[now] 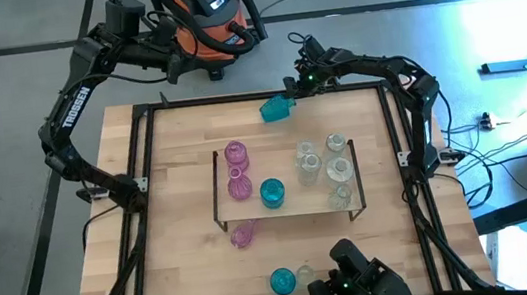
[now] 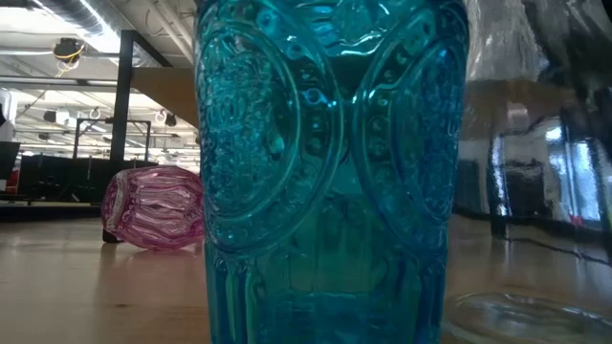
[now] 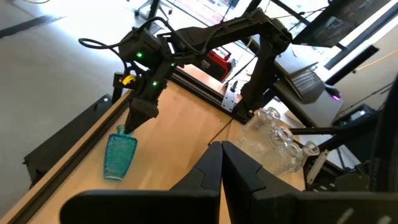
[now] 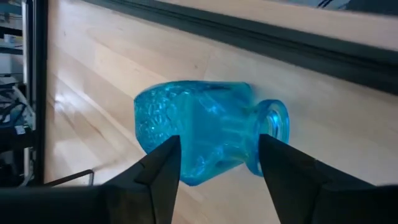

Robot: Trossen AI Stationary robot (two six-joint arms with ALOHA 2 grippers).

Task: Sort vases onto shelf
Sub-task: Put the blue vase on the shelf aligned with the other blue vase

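Right wrist view | teal vase (image 4: 205, 140) | embossed glass, lying sideways, narrow neck

Light is even and bright from overhead in the high view, shadows faint. A teal vase (image 2: 330, 162) fills the low view, its embossing clear; ceiling lamps glow behind it. Floor beyond the right gripper (image 3: 140, 115) glares white. Beside its fingers (image 4: 163, 163), focus is soft.
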